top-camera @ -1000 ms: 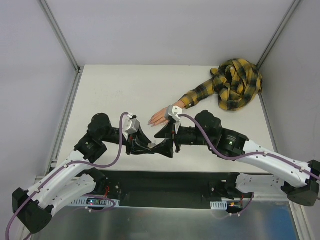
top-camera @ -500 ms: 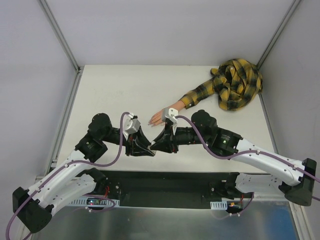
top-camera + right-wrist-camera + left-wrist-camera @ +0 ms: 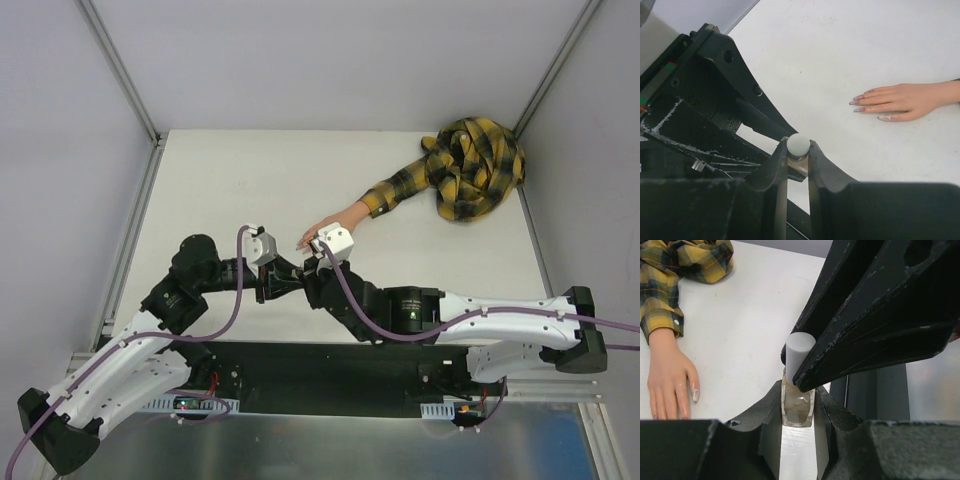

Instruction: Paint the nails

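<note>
The nails (image 3: 858,109) were small, pointed and glossy, pale pink with whitish smears. They tipped one smooth peach mannequin hand (image 3: 900,102) lying flat on the matte white worktop (image 3: 230,180), just beyond the grippers; three showed clearly. Its one soft plaid sleeve (image 3: 470,165) lay bunched at the far right corner. The left gripper (image 3: 799,396) clamped the single clear glass bottle (image 3: 799,410). The right gripper (image 3: 798,150) pinched its round white cap (image 3: 799,144).
</note>
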Robot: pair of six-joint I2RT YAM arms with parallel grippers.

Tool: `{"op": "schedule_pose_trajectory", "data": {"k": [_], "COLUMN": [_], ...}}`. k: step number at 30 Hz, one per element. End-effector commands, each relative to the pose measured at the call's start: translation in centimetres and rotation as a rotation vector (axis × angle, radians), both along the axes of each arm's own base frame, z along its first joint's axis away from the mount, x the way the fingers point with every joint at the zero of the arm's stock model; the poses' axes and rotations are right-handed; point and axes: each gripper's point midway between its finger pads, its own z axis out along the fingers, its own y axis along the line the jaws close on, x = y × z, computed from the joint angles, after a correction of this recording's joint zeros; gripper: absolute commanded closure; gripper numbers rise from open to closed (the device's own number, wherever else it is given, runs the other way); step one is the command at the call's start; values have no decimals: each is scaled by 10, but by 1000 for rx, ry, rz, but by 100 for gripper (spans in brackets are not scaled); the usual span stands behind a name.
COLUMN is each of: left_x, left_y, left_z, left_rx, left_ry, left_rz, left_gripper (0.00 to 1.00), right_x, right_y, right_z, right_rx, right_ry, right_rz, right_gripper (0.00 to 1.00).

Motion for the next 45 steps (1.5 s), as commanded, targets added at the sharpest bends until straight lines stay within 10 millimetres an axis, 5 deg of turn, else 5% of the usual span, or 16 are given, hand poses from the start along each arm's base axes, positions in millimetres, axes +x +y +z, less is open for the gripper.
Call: {"op": "schedule_pose_trajectory", "data": {"k": [1,7,8,10,14,22,26,32,35,36,38,39,40,45], "left_x": [26,-3,-8,-26,-54,-59,-56,-39,-22,-17,11,23,42,61], "left_y": [9,-1,-3,-6,-9,-12,-14,-15,-13,-12,-4,1,12,30], "left_z": [9,14,15,21,24,21,18,18,17,15,14,12,9,3], "left_rx": [6,-21,-29,-55,-98,-99,-94,-89,-75,-64,-51,-35,-12,34], "left_ry": [-36,-22,-14,-33,53,109,119,86,50,38,3,-24,-29,-57], "left_rz": [132,-53,-84,-203,-387,-457,-450,-337,-215,-179,7,84,222,367], "left_gripper": [100,100,100,100,100,100,100,100,100,100,100,100,100,100], "right_x": [9,-5,-18,-13,-34,-32,-30,-34,-31,-28,17,12,48,28], "right_y": [-16,-28,-24,-31,-26,-9,-6,1,8,10,-4,-10,-65,-38], "right_z": [21,37,36,36,39,32,26,12,10,8,-7,-16,-5,-1], "right_rx": [-25,9,26,59,107,164,166,153,173,167,66,-6,-103,-89], "right_ry": [-40,-44,-27,-20,-9,19,41,100,114,115,79,67,-7,-54], "right_rz": [22,326,429,470,702,788,781,812,780,745,385,220,-184,-284], "right_gripper": [84,39,35,28,27,48,73,73,99,99,100,100,100,99]}}
